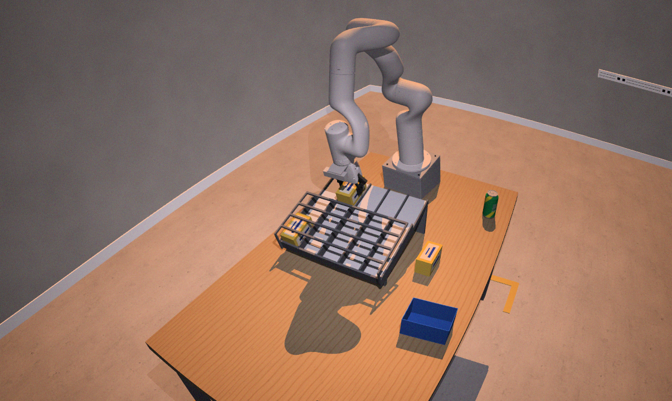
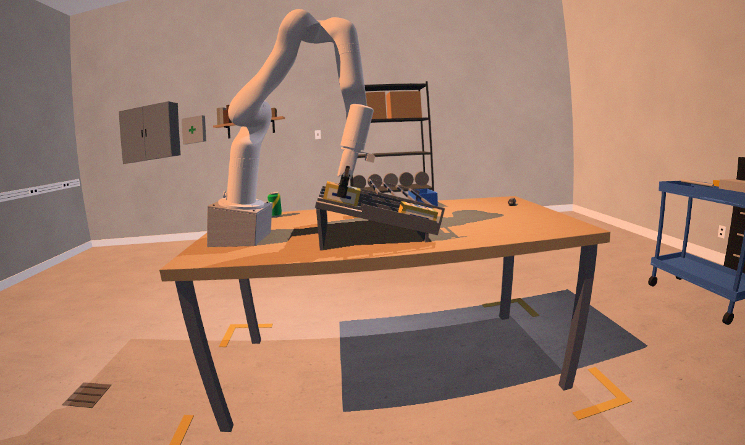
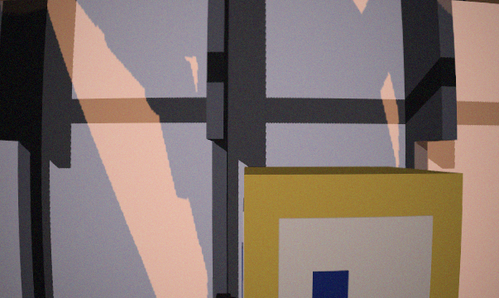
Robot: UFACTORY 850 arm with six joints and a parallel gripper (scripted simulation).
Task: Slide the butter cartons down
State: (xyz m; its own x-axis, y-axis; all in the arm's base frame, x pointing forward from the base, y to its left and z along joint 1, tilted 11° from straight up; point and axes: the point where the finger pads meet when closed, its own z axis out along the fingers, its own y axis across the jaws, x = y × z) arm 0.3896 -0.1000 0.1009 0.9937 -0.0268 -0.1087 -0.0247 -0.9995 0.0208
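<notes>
The five-lane sloped shelf (image 1: pixel 338 267) (image 2: pixel 386 217) stands on the table with bars over its lower part. One yellow butter carton (image 1: pixel 291 239) (image 2: pixel 419 211) sits at the bottom stop of the leftmost lane in the top view. A second carton (image 1: pixel 347 198) (image 2: pixel 332 196) (image 3: pixel 357 194) stands at the top of what looks like the lane beside it, uphill of the bars. My gripper (image 1: pixel 351 186) (image 2: pixel 342 190) is open around this second carton, fingers on either side; the far finger is hidden in the exterior view. The third carton (image 1: pixel 425 265) stands on the table right of the shelf.
A blue bin (image 1: pixel 428 329) (image 2: pixel 425 196) stands near the table's right edge in the top view. A green can (image 1: pixel 488 205) (image 2: pixel 275 204) stands farther back. The shelf's crossbars and lane dividers lie just downhill of my gripper. A small dark object (image 2: pixel 511 201) shows in the exterior view.
</notes>
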